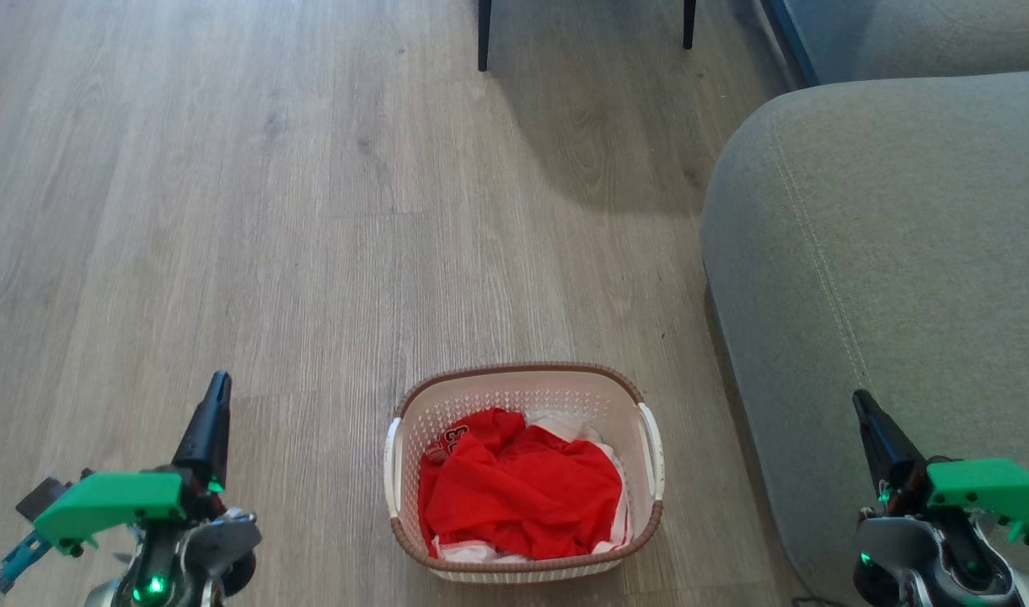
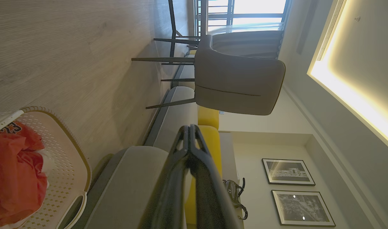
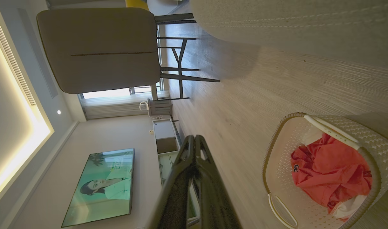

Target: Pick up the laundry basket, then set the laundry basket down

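Pale wood-plank floor [image 1: 312, 211]. Cream perforated brown-rimmed plastic laundry basket [image 1: 514, 394], red clothes [image 1: 522, 497] inside, sits between left gripper [image 1: 218, 386] and right gripper [image 1: 862, 405]. Both pinched closed, empty, flanking it, guessing for two-handle lift.

wood floor [image 1: 270, 211]: laundry basket [image 1: 524, 388] on it, beside grey sofa [image 1: 885, 253].

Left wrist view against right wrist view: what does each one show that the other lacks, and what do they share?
Left wrist view: two framed pictures, yellow cushions and a dark bag. Right wrist view: a lit television and a cabinet beside it. Shared: the laundry basket with red clothes on the wooden floor, the grey chair, the grey sofa, and a shut claw, the left claw or the right claw.
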Controlling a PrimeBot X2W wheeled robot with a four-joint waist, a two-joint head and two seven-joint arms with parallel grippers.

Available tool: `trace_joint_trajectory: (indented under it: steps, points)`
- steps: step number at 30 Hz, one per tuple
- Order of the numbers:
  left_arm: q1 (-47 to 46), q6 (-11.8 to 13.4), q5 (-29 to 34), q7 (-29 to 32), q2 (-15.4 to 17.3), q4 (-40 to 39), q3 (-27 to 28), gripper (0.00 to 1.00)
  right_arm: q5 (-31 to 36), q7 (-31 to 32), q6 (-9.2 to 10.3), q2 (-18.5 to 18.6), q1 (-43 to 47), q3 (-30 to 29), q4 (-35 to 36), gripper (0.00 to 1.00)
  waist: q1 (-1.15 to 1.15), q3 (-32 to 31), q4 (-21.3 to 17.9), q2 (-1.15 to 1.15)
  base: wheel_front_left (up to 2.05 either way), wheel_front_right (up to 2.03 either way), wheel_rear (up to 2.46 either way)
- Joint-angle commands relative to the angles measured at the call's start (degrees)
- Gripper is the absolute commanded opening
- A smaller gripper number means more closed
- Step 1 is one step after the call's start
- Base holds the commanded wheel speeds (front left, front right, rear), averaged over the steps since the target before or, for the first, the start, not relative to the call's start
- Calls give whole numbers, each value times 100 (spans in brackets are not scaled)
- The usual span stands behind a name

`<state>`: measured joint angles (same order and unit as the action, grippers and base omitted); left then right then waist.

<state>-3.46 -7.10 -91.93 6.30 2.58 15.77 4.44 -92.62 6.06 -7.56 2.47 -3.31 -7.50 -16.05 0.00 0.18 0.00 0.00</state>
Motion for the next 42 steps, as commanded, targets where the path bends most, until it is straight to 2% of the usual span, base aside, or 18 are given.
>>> trace_joint_trajectory:
  steps: [1, 9, 10, 14, 25, 42]
  points:
    - [-272, -39, -25, 18, 30, -174, 206, 0, 51, 48, 8, 42, -288, 92, 202, 0, 0, 0, 0, 0, 0, 0, 0]
    - [-272, -39, -25, 18, 30, -174, 206, 0, 51, 48, 8, 41, -288, 92, 202, 0, 0, 0, 0, 0, 0, 0, 0]
    - [0, 0, 0, 0, 0, 0, 0, 100, 0, 0, 0, 0, 0, 0, 0, 100, 0, 0, 0, 0, 0, 0, 0]
    - [157, 5, 1, -3, -9, 295, -26, 100, -3, -4, -1, -50, 142, 32, -297, 100, 1, 0, 0, 0, 0, 0, 0]
    - [212, 10, 158, -190, -5, 148, -122, 100, 176, -189, 0, -42, 153, 157, -251, 100, 1, -37, 3, 0, 0, 0, 0]
    - [223, 123, 1050, -480, 0, -252, -267, 100, 1365, -475, 1, -30, 152, 284, 83, 100, 1, -81, 15, 0, 0, 0, 0]
